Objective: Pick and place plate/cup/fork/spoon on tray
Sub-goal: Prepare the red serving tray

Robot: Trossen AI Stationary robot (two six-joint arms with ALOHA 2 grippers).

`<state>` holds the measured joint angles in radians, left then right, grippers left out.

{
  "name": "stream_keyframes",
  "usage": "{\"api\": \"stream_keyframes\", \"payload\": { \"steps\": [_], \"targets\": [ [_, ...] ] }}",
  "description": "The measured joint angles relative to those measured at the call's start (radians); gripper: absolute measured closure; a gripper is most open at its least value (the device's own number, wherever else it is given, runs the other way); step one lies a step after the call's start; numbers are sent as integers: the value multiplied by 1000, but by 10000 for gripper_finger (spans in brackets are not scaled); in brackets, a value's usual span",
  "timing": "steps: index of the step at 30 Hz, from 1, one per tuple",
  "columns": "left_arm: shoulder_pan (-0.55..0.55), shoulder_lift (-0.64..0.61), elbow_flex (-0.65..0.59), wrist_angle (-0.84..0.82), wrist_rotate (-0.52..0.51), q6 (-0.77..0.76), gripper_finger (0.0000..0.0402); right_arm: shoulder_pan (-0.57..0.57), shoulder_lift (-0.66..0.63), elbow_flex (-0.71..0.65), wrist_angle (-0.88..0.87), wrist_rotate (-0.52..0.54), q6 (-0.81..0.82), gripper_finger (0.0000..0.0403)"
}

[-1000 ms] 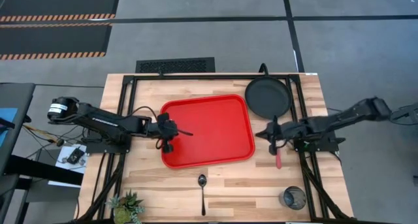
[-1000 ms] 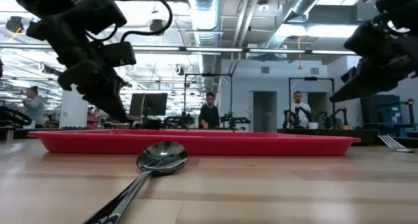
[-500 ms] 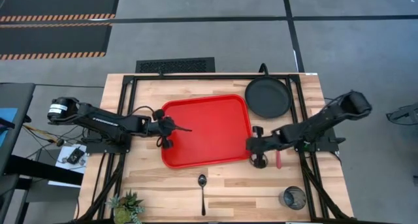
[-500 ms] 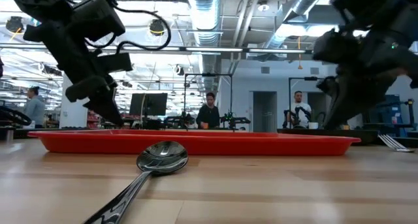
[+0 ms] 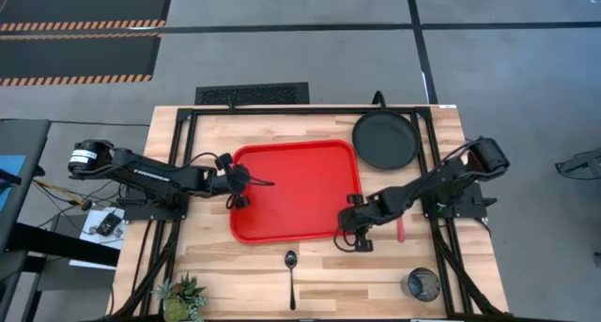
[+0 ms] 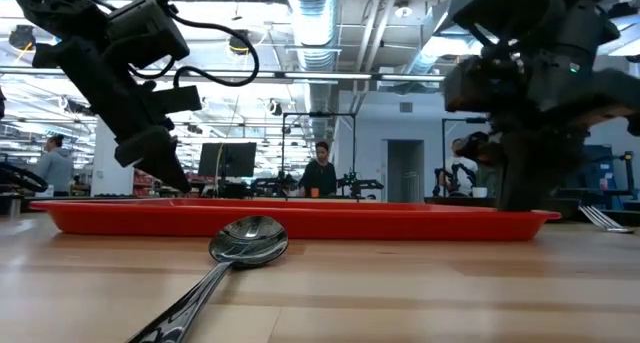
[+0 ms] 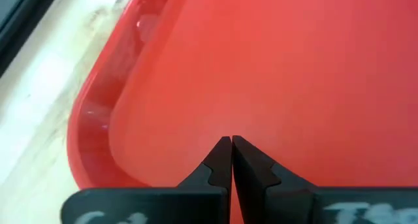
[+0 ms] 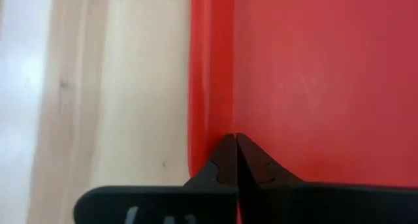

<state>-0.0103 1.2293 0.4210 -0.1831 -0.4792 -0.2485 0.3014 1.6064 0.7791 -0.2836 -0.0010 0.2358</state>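
The red tray [image 5: 300, 186] lies mid-table. My left gripper [image 5: 246, 183] is shut over the tray's left part, also seen in the left wrist view [image 7: 231, 145]. My right gripper [image 5: 344, 228] is shut at the tray's near rim by its right corner [image 8: 210, 119]. The red-handled fork [image 5: 400, 230] lies on the table right of the tray, partly under my right arm. The dark spoon [image 5: 291, 270] lies near of the tray. The glass cup [image 5: 422, 285] stands at the near right. The black plate [image 5: 385, 141] lies at the far right. My left gripper's shut fingertips [image 7: 231, 145] stand close over the tray's floor [image 7: 274, 87]; I cannot tell whether they touch it. My right gripper's shut fingertips [image 8: 234, 145] stand just over the tray's near rim [image 8: 210, 119]; I cannot tell whether they touch it.
A small potted plant [image 5: 183, 299] stands at the near left corner. The black frame rails [image 5: 183, 172] run along both sides of the table. Bare wood lies between the tray and the near edge around the spoon [image 6: 245, 243]. People stand far off in the room behind.
My right gripper has left the place above the fork and gone toward the table's left and near edges, down to the tray's near right corner, staying shut. The fork stays on the table. My left gripper has shifted slightly toward the far edge.
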Motion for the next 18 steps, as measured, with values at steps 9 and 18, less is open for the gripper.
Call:
{"api": "stream_keyframes", "payload": {
  "steps": [9, 18],
  "targets": [
    [50, 0, 0, 1, -25, 13, 401, -3, 4, 36, 3, -31, 33, 397],
    [155, -17, 0, 70, 11, 118, 401, 0, 4, 36, 22, -89, 106, 390]
  ]
}}
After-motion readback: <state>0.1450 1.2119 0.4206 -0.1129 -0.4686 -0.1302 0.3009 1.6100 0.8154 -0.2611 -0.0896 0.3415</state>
